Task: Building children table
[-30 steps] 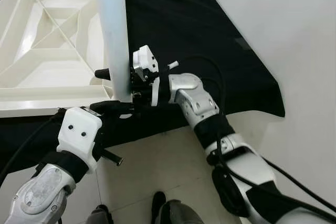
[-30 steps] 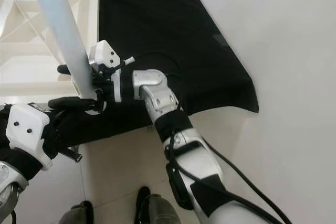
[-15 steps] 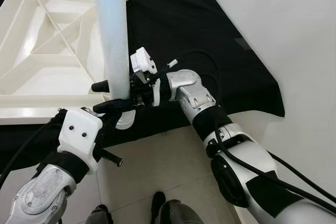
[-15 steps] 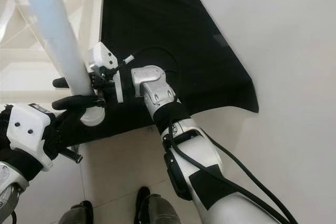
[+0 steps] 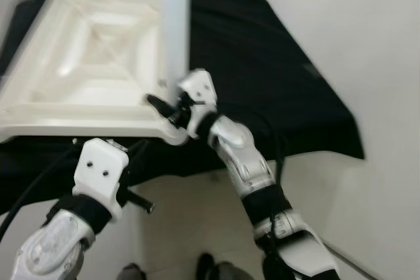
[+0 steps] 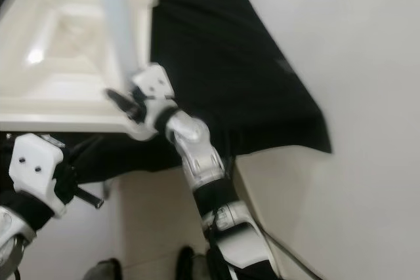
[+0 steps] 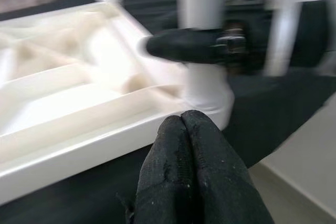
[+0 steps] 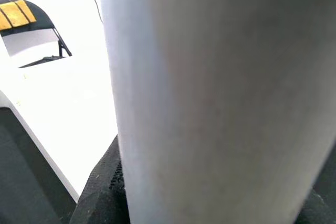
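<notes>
Two grippers work at one corner of the upturned white table top [image 5: 79, 63], which lies on a black cloth [image 5: 262, 63] spread over a work table above a pale floor [image 5: 190, 227]. Farthest left, the left gripper [image 7: 195, 129] sits just below the table top's near rim, its two black fingers pressed together with nothing between them; the corner socket stands directly ahead of its tips. To its right, the pale table leg [image 5: 174, 24] rises upright from that corner socket. Right of the leg comes the right gripper [image 5: 163, 106], its fingers clasped around the leg low down, just above the socket, one black finger [image 7: 184, 45] showing across the leg's front. From there the silver right arm [image 5: 246, 162] runs back over the cloth's edge. The eye views are blurred.
</notes>
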You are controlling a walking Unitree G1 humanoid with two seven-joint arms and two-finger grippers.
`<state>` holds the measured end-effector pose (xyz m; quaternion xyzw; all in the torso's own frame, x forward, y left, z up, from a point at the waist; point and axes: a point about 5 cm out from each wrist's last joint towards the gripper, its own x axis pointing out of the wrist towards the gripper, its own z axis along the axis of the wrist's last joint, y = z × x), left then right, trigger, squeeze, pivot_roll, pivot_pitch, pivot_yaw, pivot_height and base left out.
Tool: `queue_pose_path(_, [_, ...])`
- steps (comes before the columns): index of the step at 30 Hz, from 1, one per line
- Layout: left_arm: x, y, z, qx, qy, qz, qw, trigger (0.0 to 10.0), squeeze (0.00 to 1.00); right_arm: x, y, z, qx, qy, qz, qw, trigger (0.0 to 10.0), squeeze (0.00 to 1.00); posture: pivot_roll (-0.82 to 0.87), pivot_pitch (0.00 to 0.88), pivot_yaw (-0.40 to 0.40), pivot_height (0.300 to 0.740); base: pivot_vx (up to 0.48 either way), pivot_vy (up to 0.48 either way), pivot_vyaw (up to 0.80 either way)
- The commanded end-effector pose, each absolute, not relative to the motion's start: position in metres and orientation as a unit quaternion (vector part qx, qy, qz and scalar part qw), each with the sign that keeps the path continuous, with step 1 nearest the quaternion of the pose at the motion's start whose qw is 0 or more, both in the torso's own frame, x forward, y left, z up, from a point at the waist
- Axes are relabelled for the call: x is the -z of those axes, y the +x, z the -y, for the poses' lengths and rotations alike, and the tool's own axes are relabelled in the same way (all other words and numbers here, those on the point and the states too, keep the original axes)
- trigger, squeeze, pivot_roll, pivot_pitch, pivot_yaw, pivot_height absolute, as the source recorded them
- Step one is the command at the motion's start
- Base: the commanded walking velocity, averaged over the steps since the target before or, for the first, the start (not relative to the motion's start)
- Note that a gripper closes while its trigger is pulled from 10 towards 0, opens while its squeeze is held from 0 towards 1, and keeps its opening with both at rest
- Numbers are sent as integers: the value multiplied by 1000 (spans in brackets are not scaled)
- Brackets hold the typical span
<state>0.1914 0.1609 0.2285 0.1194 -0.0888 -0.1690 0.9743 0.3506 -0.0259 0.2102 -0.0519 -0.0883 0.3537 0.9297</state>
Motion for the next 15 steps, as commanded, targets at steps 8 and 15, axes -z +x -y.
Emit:
queue_pose_path(8, [-229, 193, -161, 176, 121, 92, 973, 10000, 0, -172, 354, 6, -386, -70, -8, 920, 4784, 0, 204, 264, -181, 740, 0, 0, 0])
queue_pose_path(15, [-230, 195, -162, 169, 120, 97, 974, 10000, 0, -209, 358, -18, -432, -35, 39, 900, 10000, 1000, 207, 266, -184, 740, 0, 0, 0])
